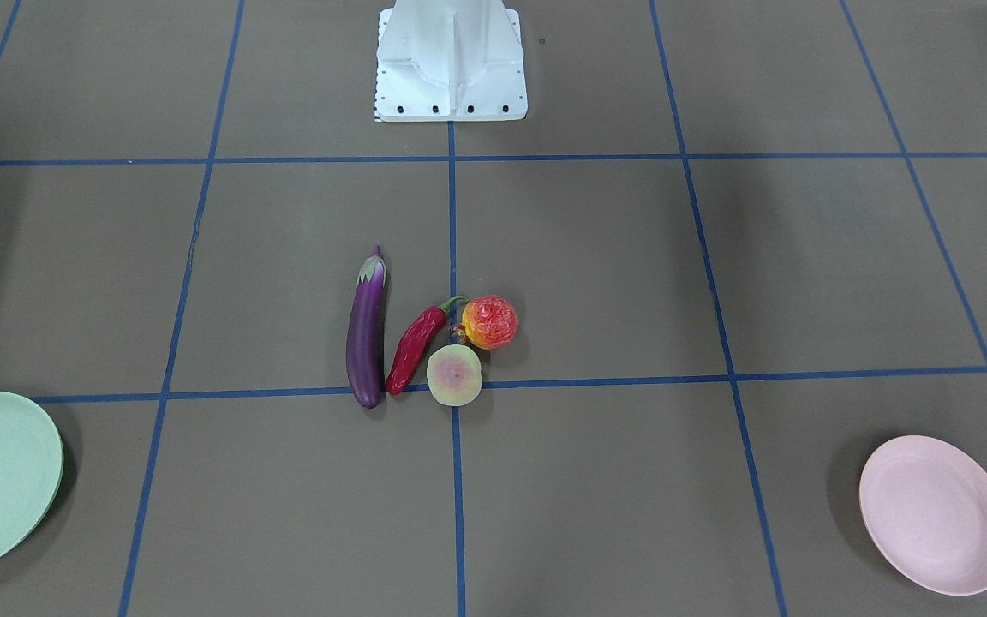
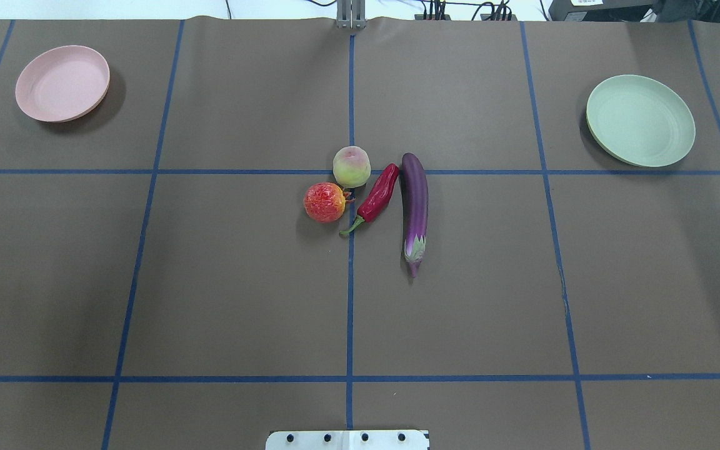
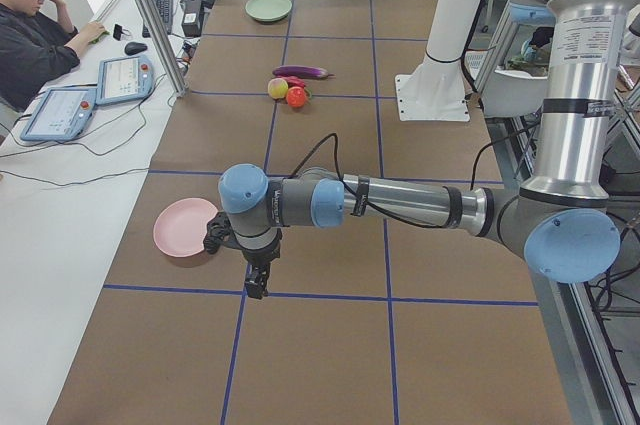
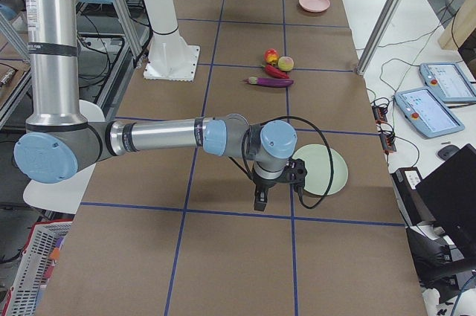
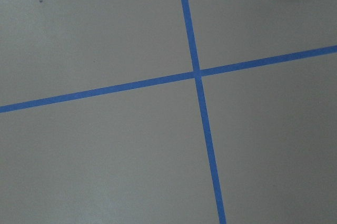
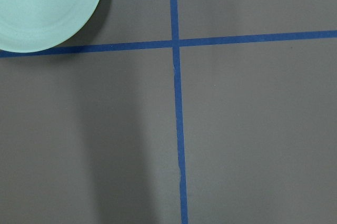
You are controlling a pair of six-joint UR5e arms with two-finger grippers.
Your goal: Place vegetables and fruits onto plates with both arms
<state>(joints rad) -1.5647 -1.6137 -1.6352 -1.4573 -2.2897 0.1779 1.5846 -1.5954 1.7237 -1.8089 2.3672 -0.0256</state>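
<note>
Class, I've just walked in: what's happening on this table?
Nothing is being handled yet. The eggplant, chili, red fruit and yellow-green fruit lie clustered mid-table. The pink plate and green plate sit bare at opposite ends. The left arm hangs beside the pink plate, the right arm beside the green one, both far from the food.

I work in a robotics lab. My table (image 2: 241, 281) is wrapped in brown paper and ruled into large squares with blue tape (image 2: 350, 300). My white pedestal (image 1: 451, 64) stands on it with a row of bolts along its foot. Over the table reach my left arm (image 3: 400, 203) and my right arm (image 4: 156, 137), both plain industrial tubes. The bench is framed by aluminium posts (image 3: 150, 15). Beside it an operator (image 3: 35, 40) sits at a white desk (image 3: 60, 235) with touchscreen pendants (image 3: 124, 78), a mouse (image 3: 136, 47) and loose cables (image 2: 460, 11).
</note>
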